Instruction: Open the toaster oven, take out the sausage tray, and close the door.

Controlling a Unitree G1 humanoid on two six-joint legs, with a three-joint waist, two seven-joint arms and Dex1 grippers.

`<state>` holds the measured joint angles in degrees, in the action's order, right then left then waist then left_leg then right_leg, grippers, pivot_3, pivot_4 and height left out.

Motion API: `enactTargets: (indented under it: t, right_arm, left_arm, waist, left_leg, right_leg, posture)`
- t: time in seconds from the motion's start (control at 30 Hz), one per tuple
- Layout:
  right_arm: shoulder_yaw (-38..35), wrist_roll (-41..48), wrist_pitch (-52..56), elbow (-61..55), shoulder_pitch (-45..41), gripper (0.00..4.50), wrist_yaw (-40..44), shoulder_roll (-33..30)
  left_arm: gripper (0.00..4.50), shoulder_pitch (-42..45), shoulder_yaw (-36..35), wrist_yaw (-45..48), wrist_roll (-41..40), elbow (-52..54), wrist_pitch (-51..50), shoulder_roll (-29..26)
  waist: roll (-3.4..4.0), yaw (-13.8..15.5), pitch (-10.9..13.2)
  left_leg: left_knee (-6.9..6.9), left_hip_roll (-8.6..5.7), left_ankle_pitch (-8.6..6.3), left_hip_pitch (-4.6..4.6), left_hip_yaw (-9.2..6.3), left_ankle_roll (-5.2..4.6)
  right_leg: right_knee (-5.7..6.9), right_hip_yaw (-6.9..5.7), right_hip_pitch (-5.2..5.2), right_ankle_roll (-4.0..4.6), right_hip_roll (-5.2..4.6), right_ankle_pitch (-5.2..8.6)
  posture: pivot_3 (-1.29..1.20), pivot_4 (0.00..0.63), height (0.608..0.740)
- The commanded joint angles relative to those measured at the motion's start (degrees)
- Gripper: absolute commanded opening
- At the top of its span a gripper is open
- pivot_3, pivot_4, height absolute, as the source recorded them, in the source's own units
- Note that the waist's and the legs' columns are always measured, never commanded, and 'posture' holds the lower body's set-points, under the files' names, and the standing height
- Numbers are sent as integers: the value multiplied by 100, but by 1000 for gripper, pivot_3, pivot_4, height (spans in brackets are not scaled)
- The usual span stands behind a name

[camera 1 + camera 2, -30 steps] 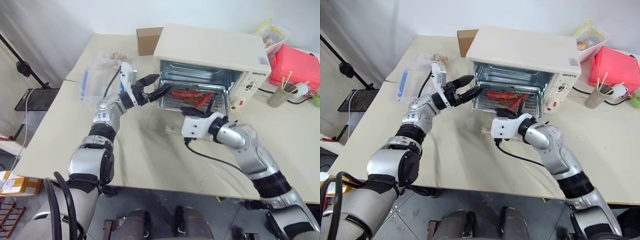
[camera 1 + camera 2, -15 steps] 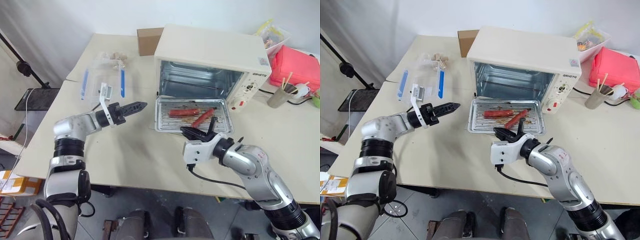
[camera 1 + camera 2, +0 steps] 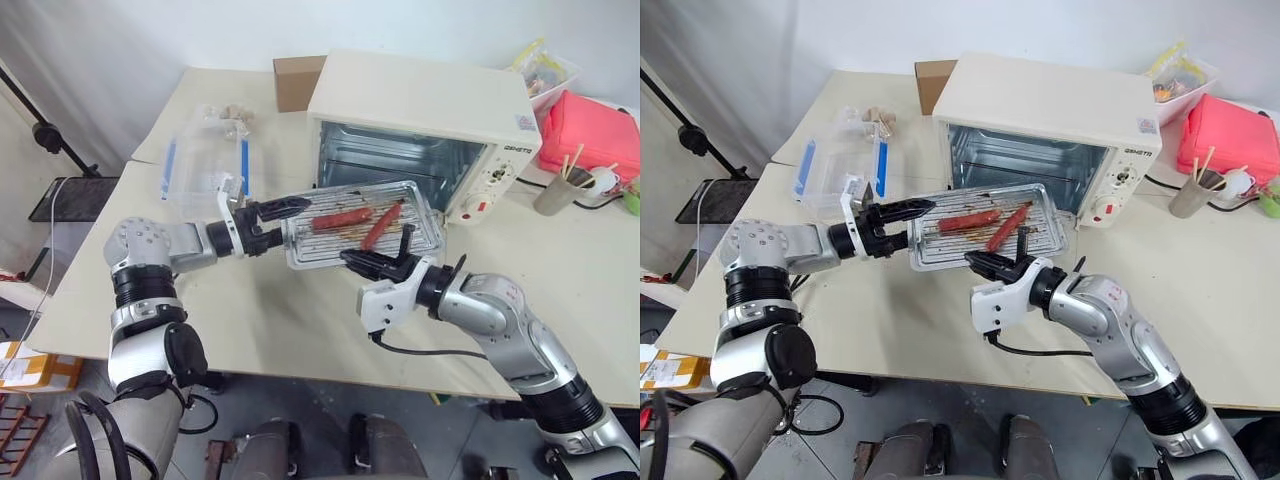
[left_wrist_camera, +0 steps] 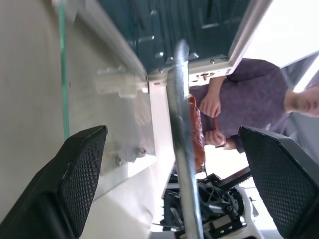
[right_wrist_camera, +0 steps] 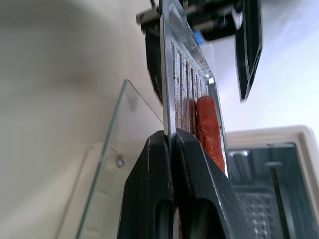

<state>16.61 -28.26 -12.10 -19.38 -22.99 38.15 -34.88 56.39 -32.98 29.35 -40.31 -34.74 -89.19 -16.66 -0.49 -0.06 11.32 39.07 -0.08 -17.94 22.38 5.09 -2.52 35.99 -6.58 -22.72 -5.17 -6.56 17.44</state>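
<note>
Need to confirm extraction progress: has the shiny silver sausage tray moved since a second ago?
Yes. The shiny silver sausage tray has come out of the cream-white toaster oven, toward the robot, and is now gripped by the right gripper.
</note>
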Motion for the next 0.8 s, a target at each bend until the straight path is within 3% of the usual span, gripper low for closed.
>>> enactTargets:
  t: [0.03,0.4,0.47,0.63,0.77,0.8]
  right_arm:
    - [-50,133,-193,-91,-115,0,0,-21]
    - [-153,208,-240,4,-68,0,78,-97]
    - [-207,331,-146,-1,-39,0,99,-72]
    - [-346,808,-84,-57,40,1428,260,-128]
    - [-720,1435,-438,-9,249,2763,307,-333]
    - [-993,1771,-671,107,343,2763,287,-420]
  left_arm:
    - [3301,132,-82,-185,-75,107,-90,43]
    - [40,389,-976,-923,-134,-380,-263,210]
    - [40,420,-1012,-1000,-195,-503,-321,173]
    - [0,449,-1210,-1306,-556,-1019,-331,-40]
    - [0,211,-894,-1317,-1195,-1199,-331,-362]
    - [0,26,-645,-1166,-1543,-1192,-331,-553]
  waist:
    - [0,-1,0]
    - [0,2,0]
    - [0,-1,0]
    - [0,0,0]
    - [-1,-2,0]
    - [-1,-2,0]
  left_leg:
    - [0,0,0,0,1,0]
    - [0,0,-1,-2,3,5]
    - [0,0,-1,-3,4,6]
    - [-1,-1,-2,-5,4,7]
    - [-2,1,-4,-7,3,11]
    - [-2,1,-4,-7,4,11]
  right_leg:
    - [0,1,0,0,0,0]
    - [0,4,0,0,0,0]
    - [-1,5,-1,0,0,0]
    - [1,6,-1,0,0,0]
    - [3,7,-1,0,-4,0]
    - [2,9,-1,0,-5,0]
  posture:
    - [0,150,740]
    - [0,150,740]
    - [0,150,740]
    - [0,150,740]
    - [0,150,740]
    - [0,150,740]
